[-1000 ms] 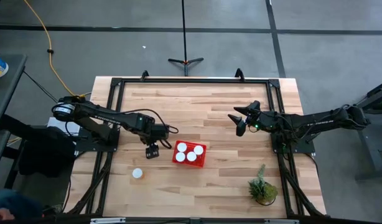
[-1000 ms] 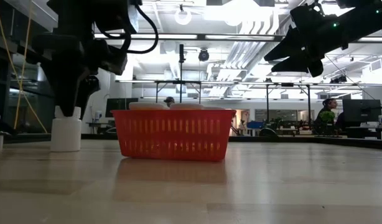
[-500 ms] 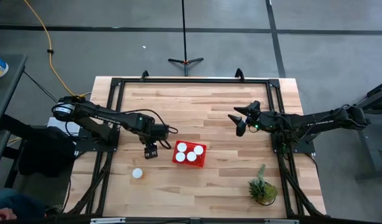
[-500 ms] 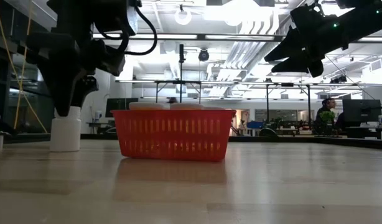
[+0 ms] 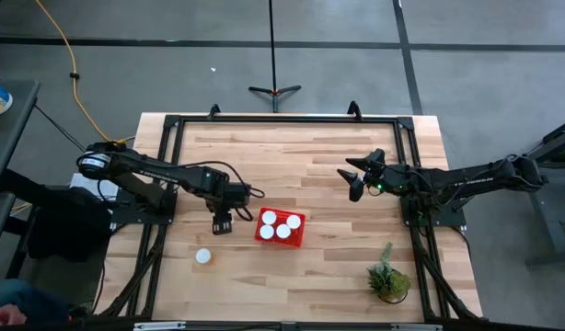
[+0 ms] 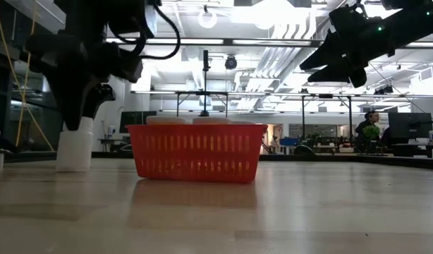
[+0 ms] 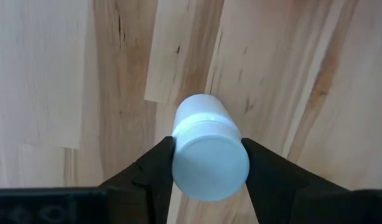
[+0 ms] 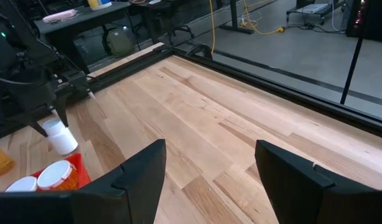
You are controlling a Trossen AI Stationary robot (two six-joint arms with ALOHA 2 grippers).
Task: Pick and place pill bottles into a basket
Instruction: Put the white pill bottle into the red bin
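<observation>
Your left gripper is clamped on a whitish pill bottle, fingers pressing both sides of its white cap, bottle still on the table. Just beside it, toward the table's middle, sits the red basket w/ four white-capped bottles inside; nothing stands btwn gripper & basket. A loose bottle stands on the table near the gripper, on the side away from the basket's far edge. Your right gripper hovers well apart w/ fingers spread wide, holding nothing. A green potted plant stands far off by the table's corner.
</observation>
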